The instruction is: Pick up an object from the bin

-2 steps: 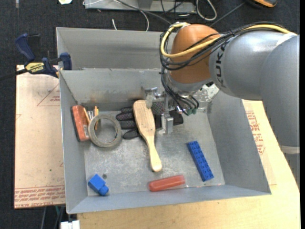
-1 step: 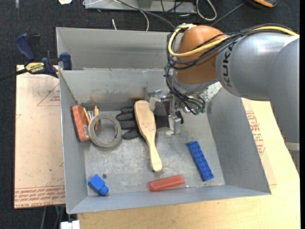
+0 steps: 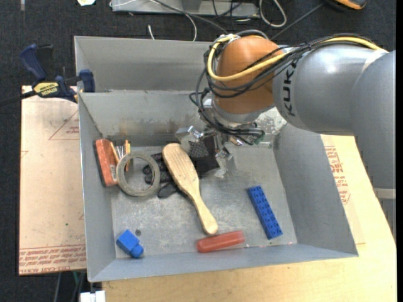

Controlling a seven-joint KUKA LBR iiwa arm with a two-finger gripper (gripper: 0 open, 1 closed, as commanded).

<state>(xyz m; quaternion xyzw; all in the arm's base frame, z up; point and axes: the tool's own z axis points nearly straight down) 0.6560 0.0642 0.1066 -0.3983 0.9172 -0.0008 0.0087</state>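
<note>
Approach step, jaws low over black lump (image 3: 206, 164) beside wooden brush (image 3: 182, 165), can't tell if apart or together; next needs centring on one item, then closing.

view: above the bin (image 3: 145, 109), off to one side — looking down | range: whole bin framed | arm (image 3: 340, 87): from right

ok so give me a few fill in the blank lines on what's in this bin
1. The wooden brush has its handle pointing toward the ___ cylinder by the near wall of the bin.
2. The tape roll lies between the brush and the ___ tool at the view's left.
3. The gripper hangs over the black thing beside the head of the ___.
4. The long studded brick is ___ in colour.

Missing words: red; orange; brush; blue.
</note>
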